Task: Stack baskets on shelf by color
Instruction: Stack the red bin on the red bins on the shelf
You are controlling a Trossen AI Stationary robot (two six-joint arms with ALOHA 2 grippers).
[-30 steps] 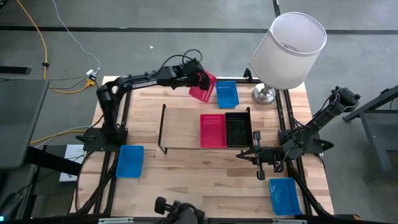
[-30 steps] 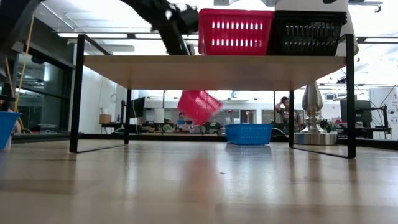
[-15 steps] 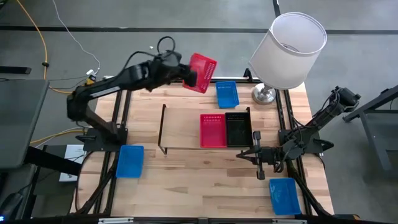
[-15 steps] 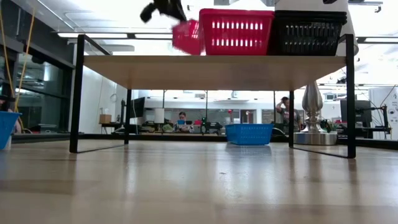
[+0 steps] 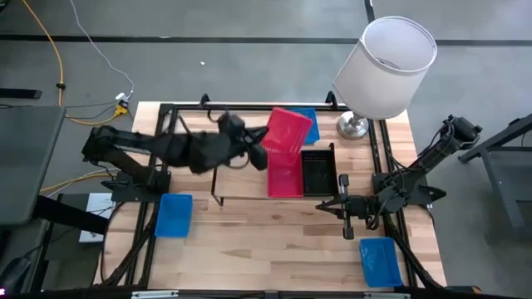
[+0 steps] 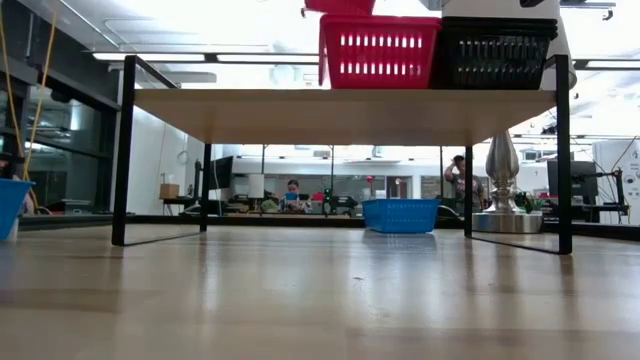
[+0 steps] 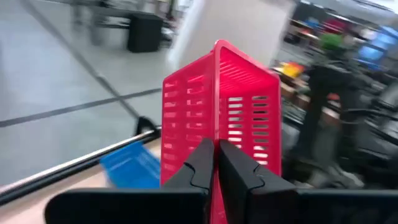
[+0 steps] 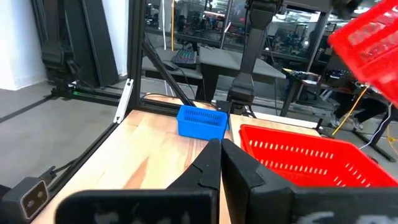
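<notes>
Since 1 s ago left gripper [image 5: 259, 151], clamped on red basket [image 5: 287, 133], swung it over red stack [image 6: 379, 48]; tilt could snag rim & topple it; right gripper [image 5: 330, 207] shut, idle.

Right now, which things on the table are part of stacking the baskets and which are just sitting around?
Part of the job:
- red basket held in the left gripper
- red basket on the shelf
- black basket
- blue baskets
- shelf

Just lying about:
- lamp
- right gripper, waiting shut
</notes>
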